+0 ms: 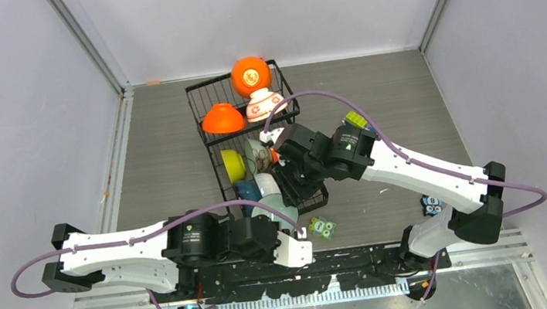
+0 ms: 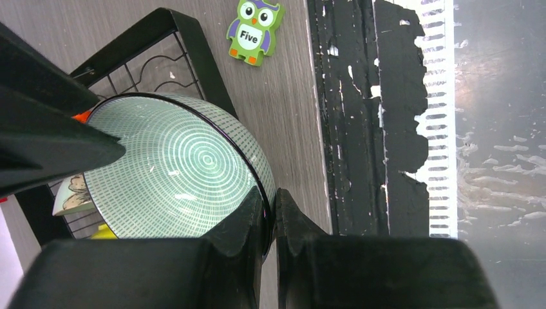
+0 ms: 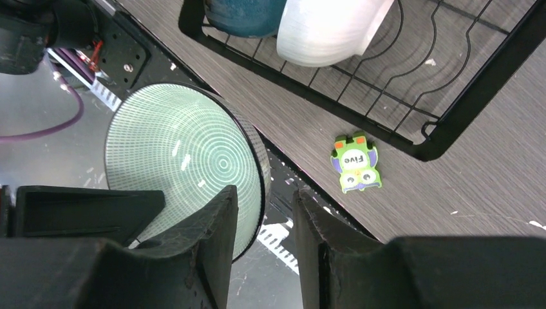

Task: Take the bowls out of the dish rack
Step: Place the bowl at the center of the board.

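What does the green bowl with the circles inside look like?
The mint bowl is round and glossy, pale green with rings of tiny dashes around a bullseye, and a thin dark rim. It is tipped on edge by the near corner of the dish rack. The left gripper pinches its rim; the right gripper straddles the rim, jaws apart.

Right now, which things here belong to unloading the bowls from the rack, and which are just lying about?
Job: rack, mint bowl, two orange bowls, flowered bowl, lime bowl, white bowl, teal bowl.
Lying about: owl block, small toy figure.
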### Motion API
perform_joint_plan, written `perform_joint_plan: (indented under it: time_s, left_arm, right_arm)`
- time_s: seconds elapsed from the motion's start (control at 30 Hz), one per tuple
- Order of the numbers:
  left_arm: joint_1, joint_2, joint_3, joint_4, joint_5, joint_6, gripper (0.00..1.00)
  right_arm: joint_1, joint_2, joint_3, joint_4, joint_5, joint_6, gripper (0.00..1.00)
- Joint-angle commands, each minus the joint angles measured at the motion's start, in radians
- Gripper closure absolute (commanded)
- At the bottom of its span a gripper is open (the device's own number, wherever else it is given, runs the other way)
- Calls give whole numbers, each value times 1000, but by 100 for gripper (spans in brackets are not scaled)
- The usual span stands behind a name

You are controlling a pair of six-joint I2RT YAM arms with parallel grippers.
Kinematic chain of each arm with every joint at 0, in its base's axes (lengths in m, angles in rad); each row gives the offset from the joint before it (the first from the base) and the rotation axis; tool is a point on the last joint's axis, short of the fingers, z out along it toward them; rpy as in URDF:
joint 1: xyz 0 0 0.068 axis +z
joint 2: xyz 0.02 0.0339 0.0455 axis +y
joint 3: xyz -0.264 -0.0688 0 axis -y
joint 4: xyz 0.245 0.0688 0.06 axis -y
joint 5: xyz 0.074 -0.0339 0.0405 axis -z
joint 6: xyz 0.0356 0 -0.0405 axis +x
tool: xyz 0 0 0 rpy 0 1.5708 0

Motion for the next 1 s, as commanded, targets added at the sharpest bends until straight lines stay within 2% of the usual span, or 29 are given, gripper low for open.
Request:
perform_joint_plan:
  time_s: [0.0,0.27,0.43,0.5,0.57,0.6,0.63,0.73,0.83,0.87,0.9,0.97]
  left_arm:
    - [-12,-18,49,24,-9,-8,100]
    - [-21,-15,45,24,-18,-17,100]
    - [-23,-18,39,24,-25,-20,100]
    - [-23,-20,39,24,-30,-22,100]
    - [-24,-23,39,28,-43,-26,100]
    - [-24,-25,37,30,-52,-30,100]
    - [-25,-28,36,36,-69,-35,95]
    - [-24,-32,41,44,-137,-69,52]
    - [-24,-45,60,42,-204,-128,29]
    - [-24,-54,66,46,-225,-147,5]
    - [-25,-66,70,57,-255,-172,1]
    - [-24,-96,72,92,-337,-240,0]
  right_arm:
    - [13,4,-26,14,-1,-15,59]
    - [17,18,-49,23,-17,-8,65]
    - [24,19,-54,34,-32,2,72]
    - [29,20,-53,36,-32,5,80]
    - [31,19,-52,37,-28,9,95]
    - [31,19,-52,38,-26,12,99]
    - [31,16,-52,39,-24,13,99]
    - [30,-3,-51,43,15,31,99]
    - [31,-54,-63,57,109,58,99]
    - [31,-76,-70,67,147,71,99]
    - [31,-104,-82,79,184,86,99]
    - [31,-156,-118,105,282,119,99]
